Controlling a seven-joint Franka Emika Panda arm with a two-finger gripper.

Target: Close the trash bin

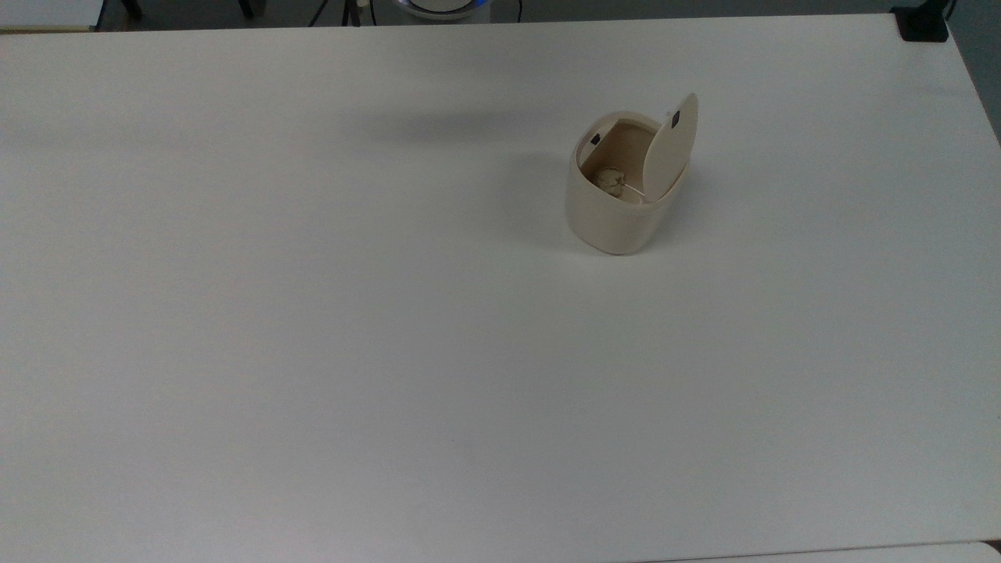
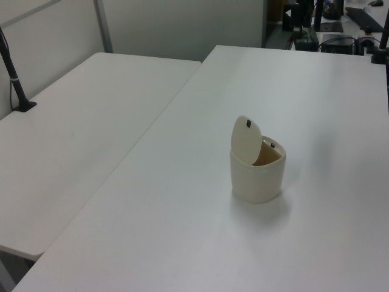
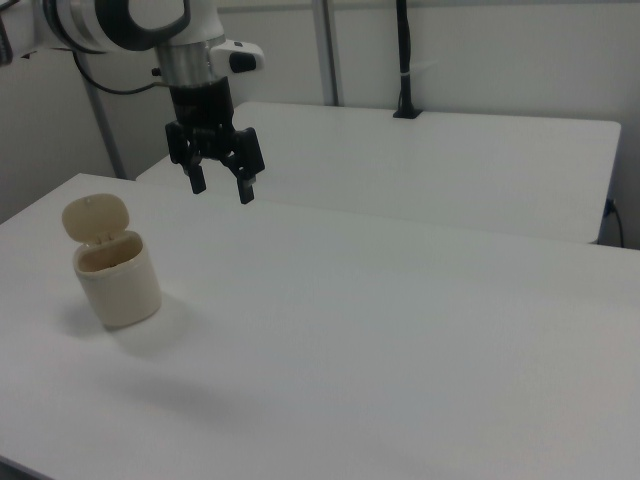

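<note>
Trash bin (image 1: 618,203) on the white desk (image 1: 313,352), lid raised. Top view: the bin stands toward the top view's right and upper half, well apart from every desk edge; its lid (image 1: 670,147) is swung up on the bin's right side as the top view shows it, a small black square button (image 1: 594,138) sits at the opposite rim, and a crumpled scrap (image 1: 611,181) lies inside. Left view: the bin (image 2: 258,173) sits near the middle of the desk, the lid (image 2: 247,140) standing nearly upright on the left view's left side of the opening, with the cavity exposed. Right view: the bin (image 3: 116,270) is at the right view's left, lid (image 3: 95,217) tilted back and up; the gripper (image 3: 220,188) hangs above the desk, up and to the right view's right of the bin, apart from it, with jaws spread and holding nothing. Judgement: the closing step is not yet begun. To do it well, the jaws should probably come over the raised lid from behind its outer face and press it down and forward toward the button side, gently enough that the light bin neither tips nor slides, until the latch catches.
</note>
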